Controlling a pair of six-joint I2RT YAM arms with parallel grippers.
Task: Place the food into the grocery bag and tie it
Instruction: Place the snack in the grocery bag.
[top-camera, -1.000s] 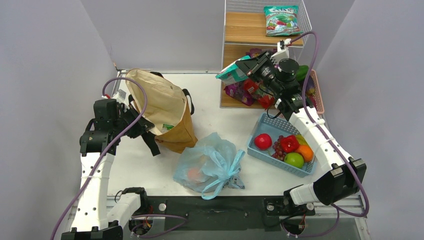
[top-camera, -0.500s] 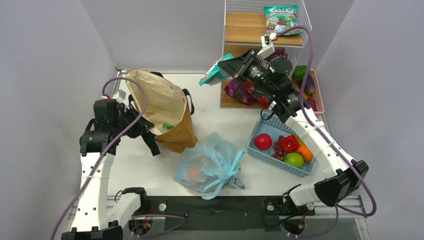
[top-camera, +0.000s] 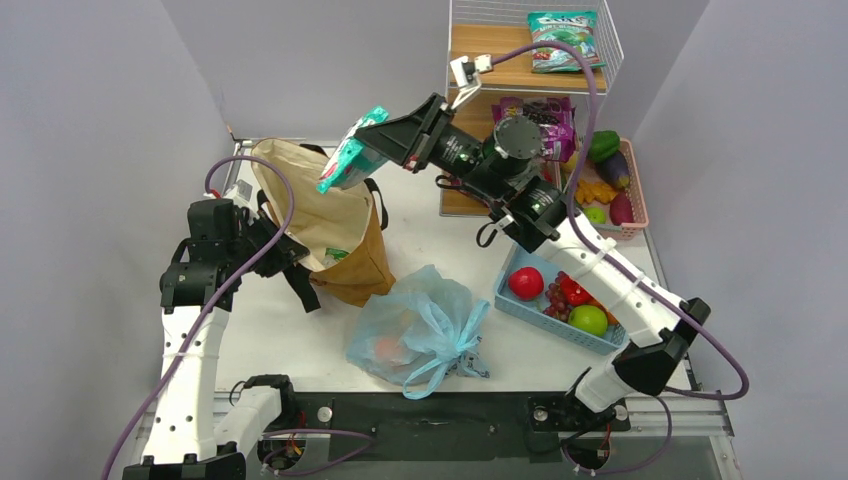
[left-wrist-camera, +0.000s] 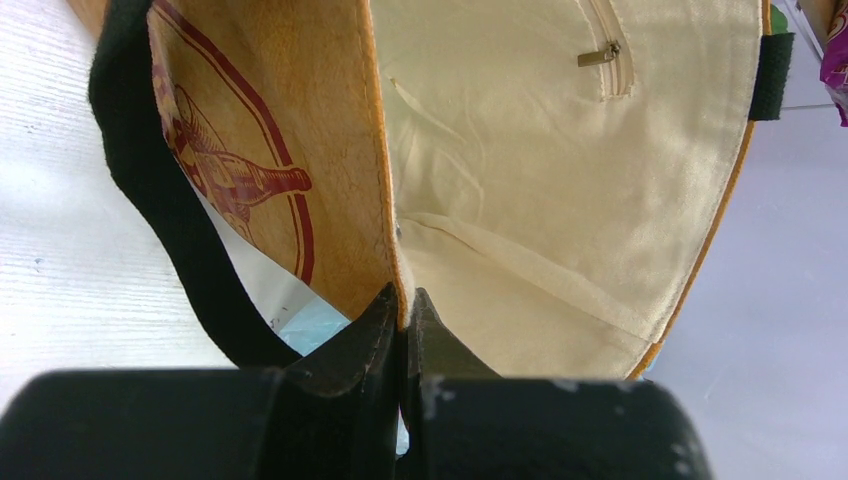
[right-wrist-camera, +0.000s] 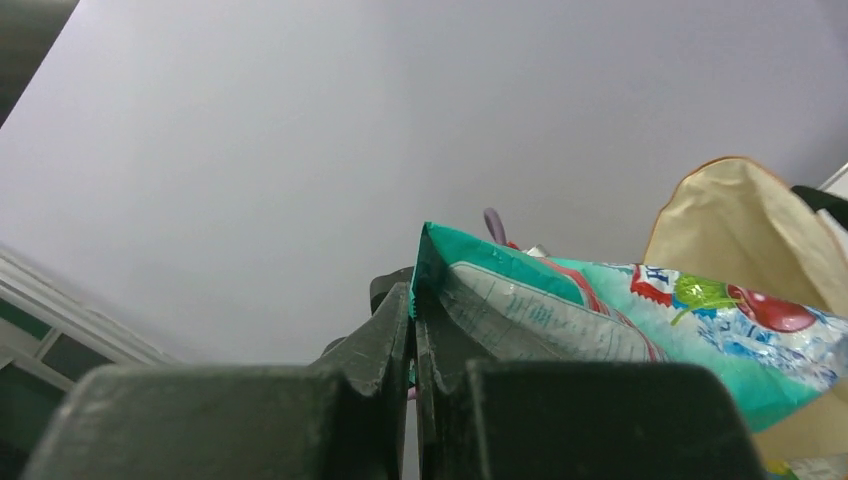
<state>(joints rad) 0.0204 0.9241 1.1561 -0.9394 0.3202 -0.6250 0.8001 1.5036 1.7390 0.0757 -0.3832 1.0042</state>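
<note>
Grocery bag (top-camera: 415, 325) sits with its handles knotted near the table's (top-camera: 265, 335) front edge, about midway along it. Orange food (top-camera: 385, 348) shows through the film. A strip of tabletop separates the bag from the blue basket (top-camera: 548, 322) toward the right edge. The tan tote (top-camera: 325, 215) stands just behind the bag, toward the left. Left gripper (left-wrist-camera: 402, 305) is clamped on the tote's rim. Right gripper (top-camera: 378, 148) hangs over the tote's mouth, pinching a teal snack packet (top-camera: 350, 155).
</note>
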